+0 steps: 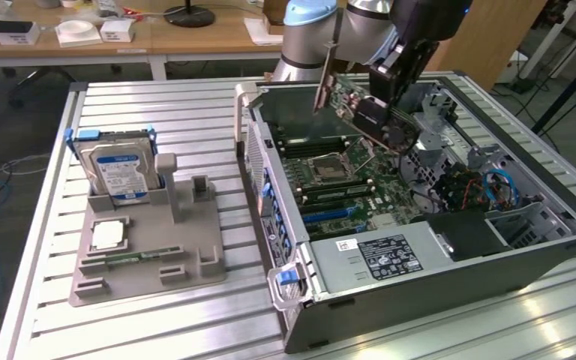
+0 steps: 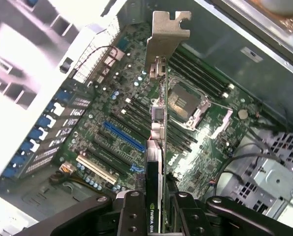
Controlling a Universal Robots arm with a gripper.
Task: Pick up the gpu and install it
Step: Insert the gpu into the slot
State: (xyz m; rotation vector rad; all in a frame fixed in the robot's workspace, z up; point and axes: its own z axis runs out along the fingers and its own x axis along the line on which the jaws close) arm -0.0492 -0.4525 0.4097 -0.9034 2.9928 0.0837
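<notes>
Gripper point(image 2: 154, 209) of mine is clamping the gpu point(image 2: 155, 147) edge-on, its silver bracket point(image 2: 167, 34) pointing away from the wrist. I am holding the card tilted in the air above the motherboard point(image 2: 112, 123) inside the open case point(image 1: 538, 247). On the bench point(image 1: 168, 112), a hard drive point(image 1: 118, 169) is standing in a grey holder point(image 1: 158, 262), to the exterior view's left of the case.

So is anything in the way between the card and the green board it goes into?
Nothing visible is. The tool grips the thin dark gpu card with a silver bracket above the green motherboard inside the open grey computer case. The space between the card and the board's slots looks clear.
</notes>
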